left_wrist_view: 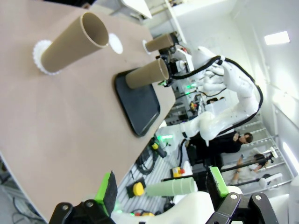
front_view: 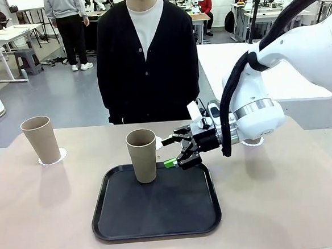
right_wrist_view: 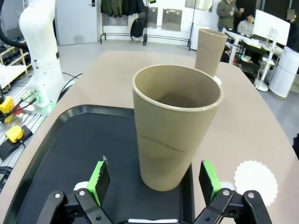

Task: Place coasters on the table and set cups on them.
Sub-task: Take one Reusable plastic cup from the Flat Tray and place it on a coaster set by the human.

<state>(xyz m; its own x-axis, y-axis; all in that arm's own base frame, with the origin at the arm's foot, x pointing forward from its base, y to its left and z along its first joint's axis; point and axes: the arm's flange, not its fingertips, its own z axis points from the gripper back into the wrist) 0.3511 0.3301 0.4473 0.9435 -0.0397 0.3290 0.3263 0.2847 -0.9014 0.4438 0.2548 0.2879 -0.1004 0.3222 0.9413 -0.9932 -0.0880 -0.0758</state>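
The black tray (front_view: pixel 156 213) lies at the near edge of the tan counter (front_view: pixel 41 218), closest to the front camera, and on its far part stands one tan cup (front_view: pixel 142 156), upright. The right gripper (front_view: pixel 173 152) reaches in sideways from the picture's right and sits just beside that cup, jaws spread wide and holding nothing; in its own wrist view the green pads (right_wrist_view: pixel 99 176) stand on either side of the cup (right_wrist_view: pixel 174 126) near its base, with a gap showing on both sides, so no contact can be made out. To the right of the tray's right edge in that view a white scalloped coaster (right_wrist_view: pixel 255 176) lies bare on the counter. Farther along the counter a second cup (front_view: pixel 40 139) stands on its own coaster (front_view: pixel 57 157) near the robot's left end. Under the right arm's wrist another coaster (front_view: pixel 253 142) peeks out at the far edge. The left gripper (left_wrist_view: pixel 163 192) hangs well off from the counter, its jaws wide apart and empty; its view takes in the counter (left_wrist_view: pixel 60 121), the tray (left_wrist_view: pixel 138 103) and a third cup (left_wrist_view: pixel 160 43) standing on the counter past the tray. A person in a black cardigan (front_view: pixel 147 60) stands at the far side.
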